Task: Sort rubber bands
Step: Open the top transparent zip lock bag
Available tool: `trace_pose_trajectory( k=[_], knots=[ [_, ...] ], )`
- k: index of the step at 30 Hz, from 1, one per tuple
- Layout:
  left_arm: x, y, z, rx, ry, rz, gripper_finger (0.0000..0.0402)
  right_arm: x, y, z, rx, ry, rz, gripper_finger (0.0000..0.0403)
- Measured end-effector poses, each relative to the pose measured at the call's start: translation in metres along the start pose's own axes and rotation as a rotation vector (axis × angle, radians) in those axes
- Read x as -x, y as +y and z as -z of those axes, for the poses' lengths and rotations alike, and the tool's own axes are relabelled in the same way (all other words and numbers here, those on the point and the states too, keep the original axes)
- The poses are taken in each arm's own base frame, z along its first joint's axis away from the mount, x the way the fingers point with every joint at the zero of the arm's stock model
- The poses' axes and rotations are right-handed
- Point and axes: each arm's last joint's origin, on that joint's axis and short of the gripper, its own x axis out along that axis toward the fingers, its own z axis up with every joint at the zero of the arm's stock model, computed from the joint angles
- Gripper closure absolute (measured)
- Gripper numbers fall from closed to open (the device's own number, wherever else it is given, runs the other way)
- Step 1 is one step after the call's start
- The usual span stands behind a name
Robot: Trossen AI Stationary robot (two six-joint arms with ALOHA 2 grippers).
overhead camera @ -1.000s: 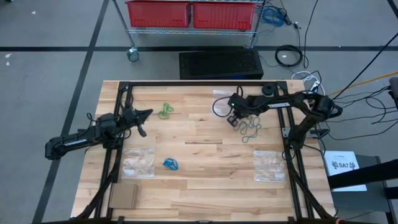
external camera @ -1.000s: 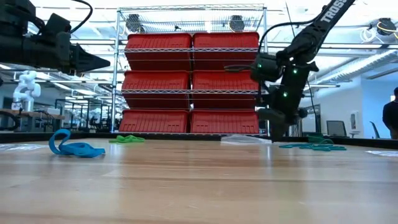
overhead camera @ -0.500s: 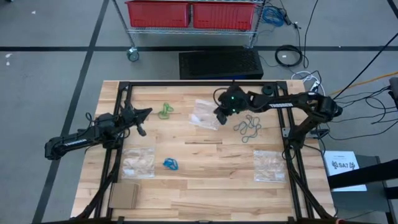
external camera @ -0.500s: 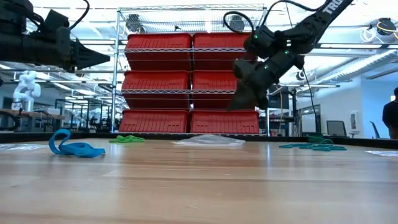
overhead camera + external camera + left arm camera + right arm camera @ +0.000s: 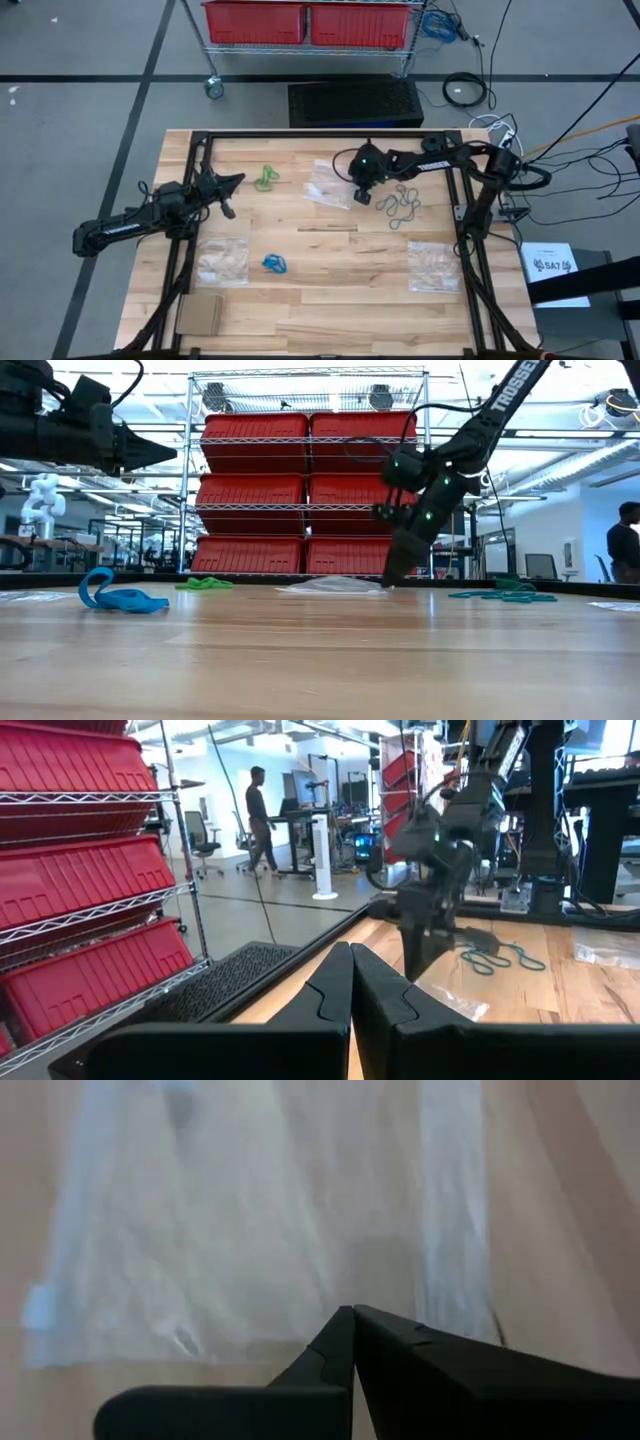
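- Right hand (image 5: 357, 197) clenched with nothing between its fingers, tip down at the edge of a clear plastic bag (image 5: 328, 184) on the tabletop (image 5: 330, 290).
- Left hand (image 5: 236, 181) clenched empty, raised near the green rubber bands (image 5: 265, 179).
- Grey-teal rubber bands (image 5: 399, 203) lie just beside the right hand; blue rubber bands (image 5: 275, 264) lie nearer the front, beside another bag (image 5: 222, 260).
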Motion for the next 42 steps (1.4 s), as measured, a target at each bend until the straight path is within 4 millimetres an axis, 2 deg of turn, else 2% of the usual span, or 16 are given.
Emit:
trace_pose_trajectory(
  k=[3, 11, 14, 19, 25, 29, 32, 36, 42],
  knots=[
    [0.0, 0.0, 0.0, 0.0, 0.0, 0.0, 0.0398, 0.0, 0.002, 0.005, -0.089, 0.079, 0.046, 0.0403],
    [0.0, 0.0, 0.0, -0.001, 0.002, 0.0, 0.0398, 0.018, 0.016, 0.018, -0.586, 0.249, 0.095, 0.0403],
    [0.0, 0.0, 0.0, -0.001, 0.001, 0.0, 0.0398, 0.022, 0.029, 0.016, -0.696, 0.25, 0.028, 0.0403],
    [0.0, 0.0, 0.0, -0.001, 0.001, 0.0, 0.0398, 0.024, 0.05, 0.003, -0.647, 0.157, -0.075, 0.0403],
    [0.0, 0.0, 0.0, -0.004, -0.001, 0.0, 0.0398, 0.048, 0.047, -0.016, -0.531, 0.028, -0.062, 0.0403],
    [0.0, 0.0, 0.0, -0.013, -0.001, 0.0, 0.0398, 0.075, 0.046, -0.036, -0.254, -0.107, -0.066, 0.0403],
    [0.0, 0.0, 0.0, -0.038, -0.001, 0.0, 0.0398, 0.084, 0.046, -0.048, -0.095, -0.157, -0.061, 0.0402],
    [0.0, 0.0, 0.0, -0.033, -0.001, 0.0, 0.0398, 0.074, 0.028, -0.061, -0.166, -0.153, -0.043, 0.0379],
    [0.0, -0.001, 0.0, -0.03, -0.002, 0.024, 0.0398, 0.03, -0.001, -0.067, -0.253, -0.064, -0.111, 0.0307]
  ],
)
